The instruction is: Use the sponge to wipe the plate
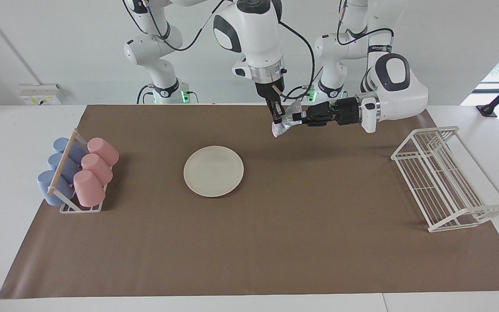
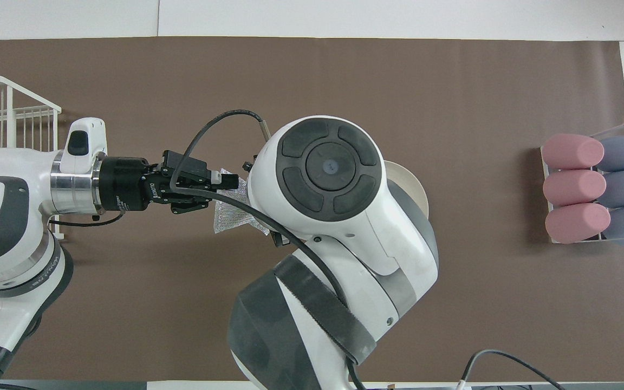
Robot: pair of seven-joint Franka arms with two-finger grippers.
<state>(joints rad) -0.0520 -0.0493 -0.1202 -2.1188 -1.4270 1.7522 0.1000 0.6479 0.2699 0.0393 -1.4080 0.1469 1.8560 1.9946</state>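
The right gripper [image 1: 278,116] is pinching the crinkly silvery-grey mesh sponge [image 1: 287,120] in clenched fingers, up in the air above the brown mat, well apart from the round cream-white plate [image 1: 213,170]. Whether the left gripper [image 1: 300,117] is released, I cannot tell; it should be backing away cleanly.

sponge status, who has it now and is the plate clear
Right pincer shut on sponge, in the air. Left pincer at the sponge too, grip unclear. Plate bare on the mat, nothing over it.
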